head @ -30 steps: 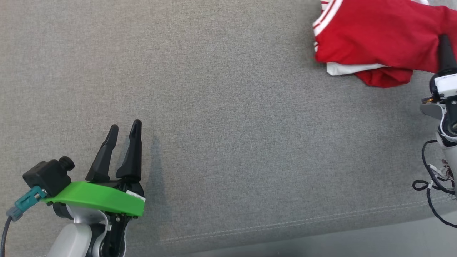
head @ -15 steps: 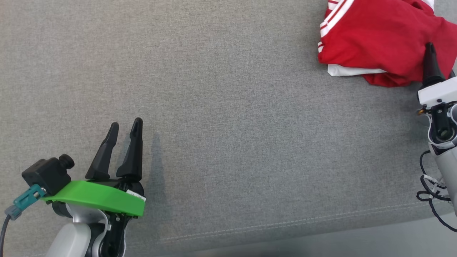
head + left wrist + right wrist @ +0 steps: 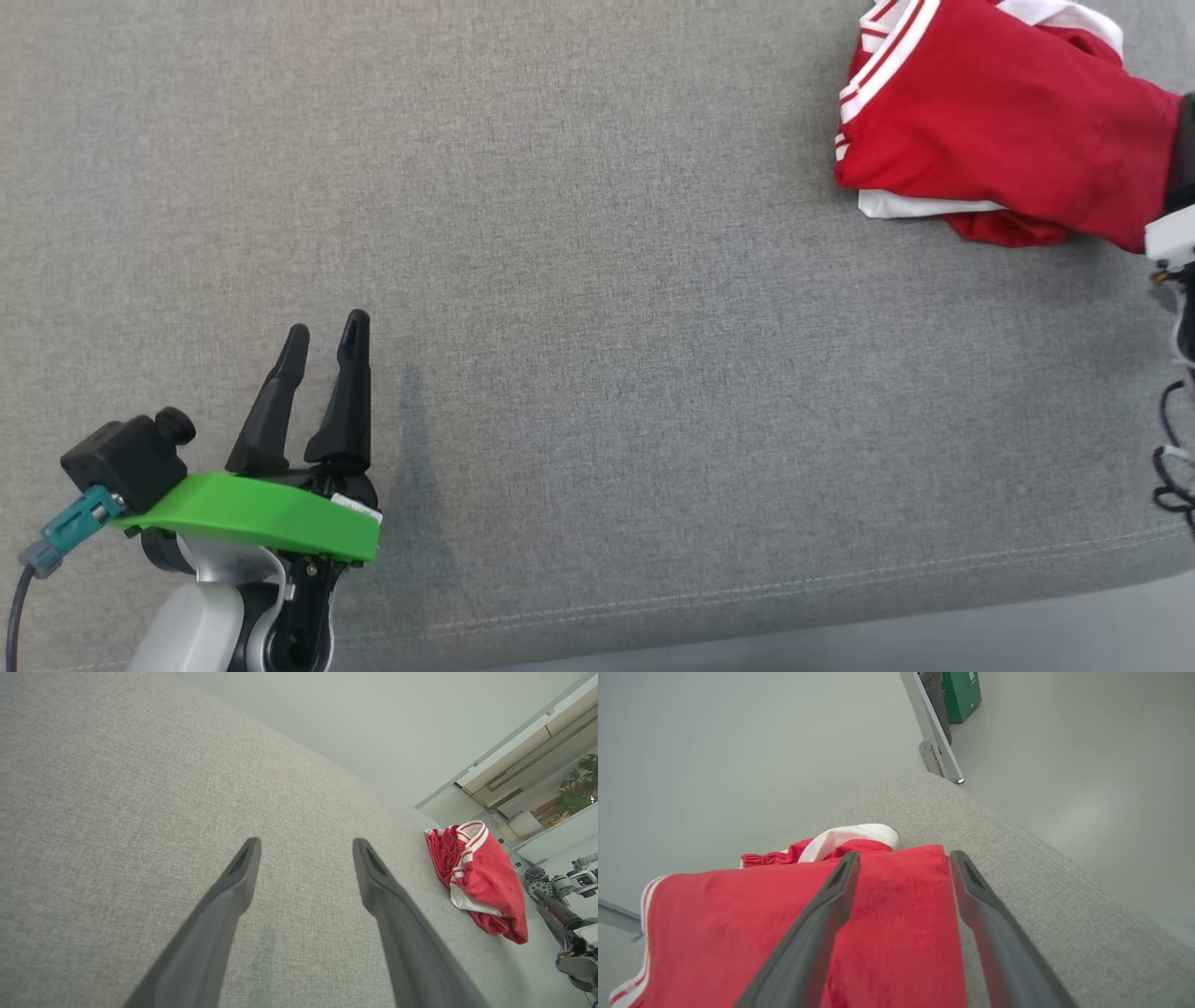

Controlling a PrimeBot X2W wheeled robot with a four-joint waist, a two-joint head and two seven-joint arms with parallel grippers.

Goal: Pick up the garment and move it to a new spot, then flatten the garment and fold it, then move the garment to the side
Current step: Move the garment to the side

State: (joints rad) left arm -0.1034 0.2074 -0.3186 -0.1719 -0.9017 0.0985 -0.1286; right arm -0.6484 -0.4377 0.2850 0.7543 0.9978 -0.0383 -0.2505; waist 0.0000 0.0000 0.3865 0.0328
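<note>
While lying bunched on the cushion (image 3: 597, 280): red shirt (image 3: 999, 140), probably soft, light, floppy.
Right gripper (image 3: 903, 858) is hovering over it, jaws apart, empty; near fold is looking the best hold.

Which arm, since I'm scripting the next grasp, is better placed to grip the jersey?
Right. The right gripper stands open over the red jersey; the left gripper is far off over grey fabric.

the grey upholstered surface (image 3: 597, 233) is viewed steeply from above by the head camera, its near edge at the bottom. it is skimmed low along the left tool (image 3: 306, 843), with the garment (image 3: 486, 882) shared at its far right corner. the garment is seen close past the right tool (image 3: 904, 855).
</note>
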